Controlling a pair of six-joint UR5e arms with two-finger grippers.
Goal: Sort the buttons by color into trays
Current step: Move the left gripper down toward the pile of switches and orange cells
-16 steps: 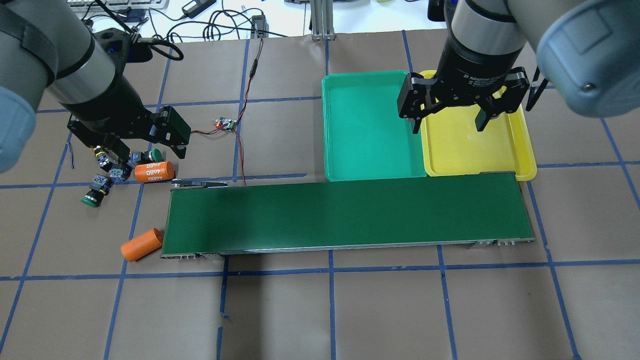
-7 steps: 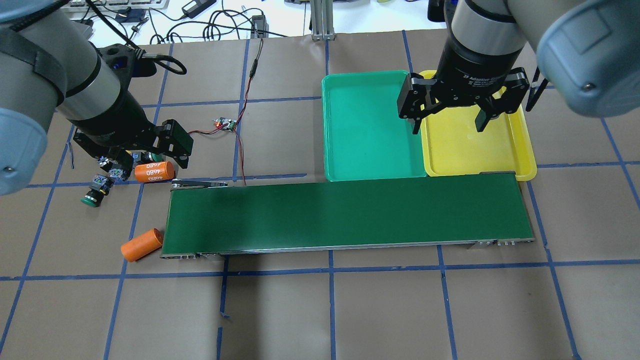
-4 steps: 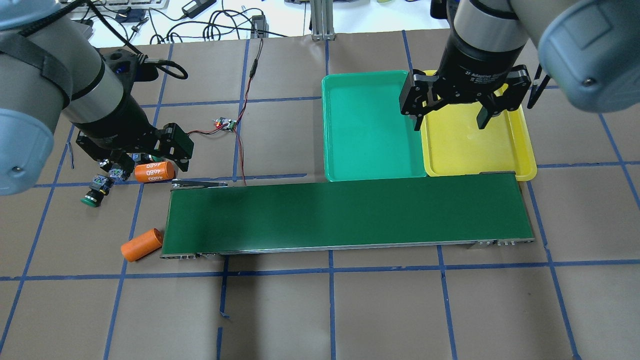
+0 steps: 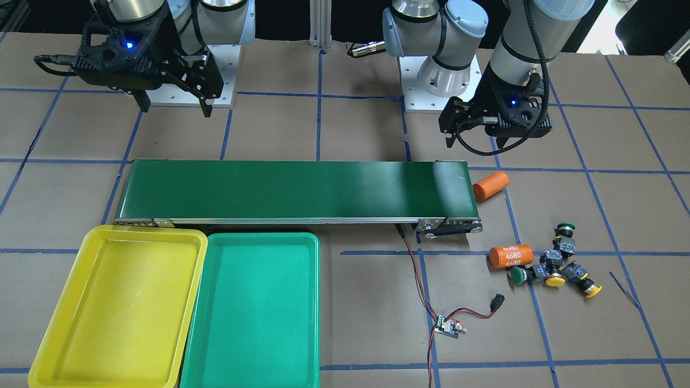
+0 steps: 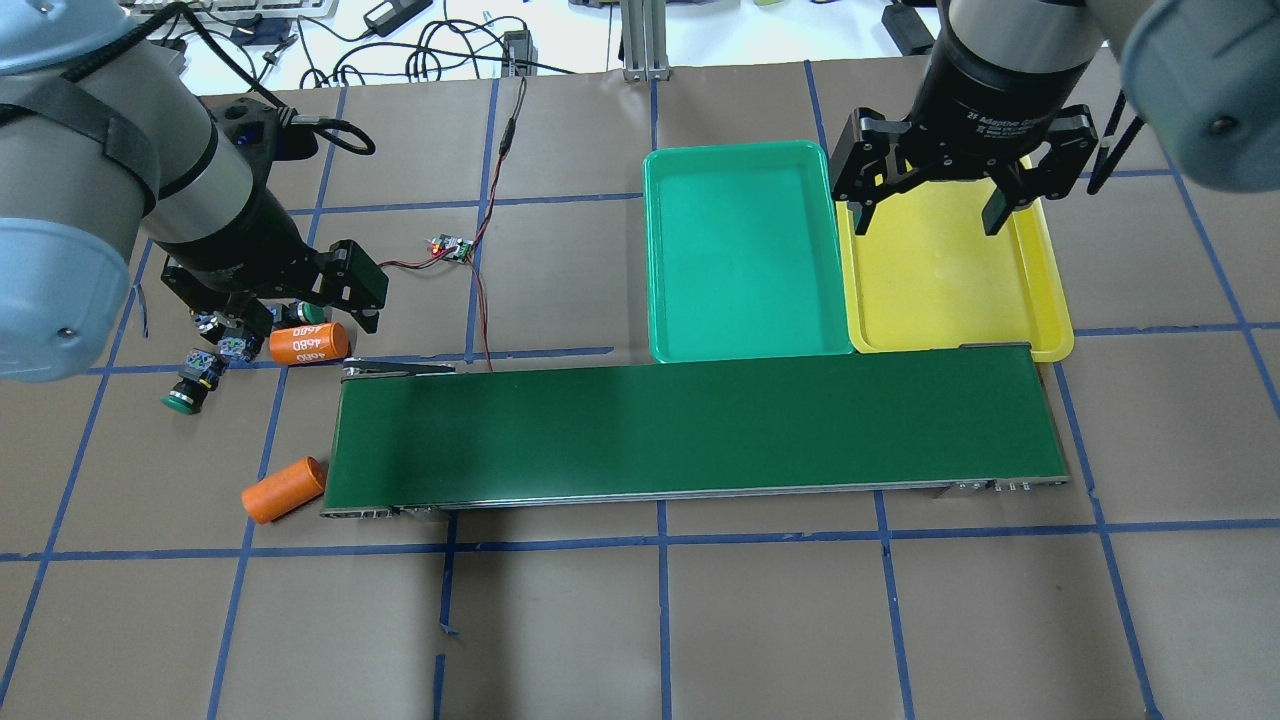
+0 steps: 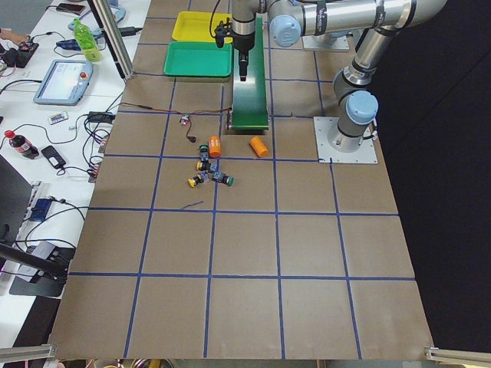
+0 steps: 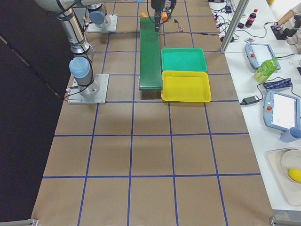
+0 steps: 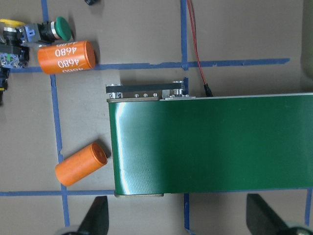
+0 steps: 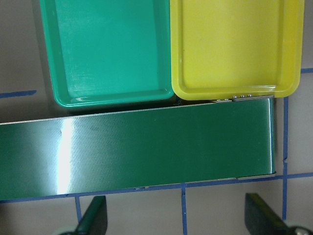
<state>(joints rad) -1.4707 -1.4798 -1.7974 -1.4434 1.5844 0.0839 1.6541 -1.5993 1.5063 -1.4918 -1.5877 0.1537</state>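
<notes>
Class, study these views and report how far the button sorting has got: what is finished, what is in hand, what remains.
Done: nothing; the yellow tray and green tray are both empty. In hand: nothing; the left tool and right tool are open and hold nothing. Left: all four buttons lie clustered, unsorted, beside the orange cylinder marked 4680.

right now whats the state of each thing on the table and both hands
left hand: open, empty, raised
right hand: open, empty, raised
yellow tray: empty
green tray: empty
buttons: all four unsorted, lying clustered on the table
conveyor belt: nothing on it
orange cylinders: both lying on their sides
</notes>
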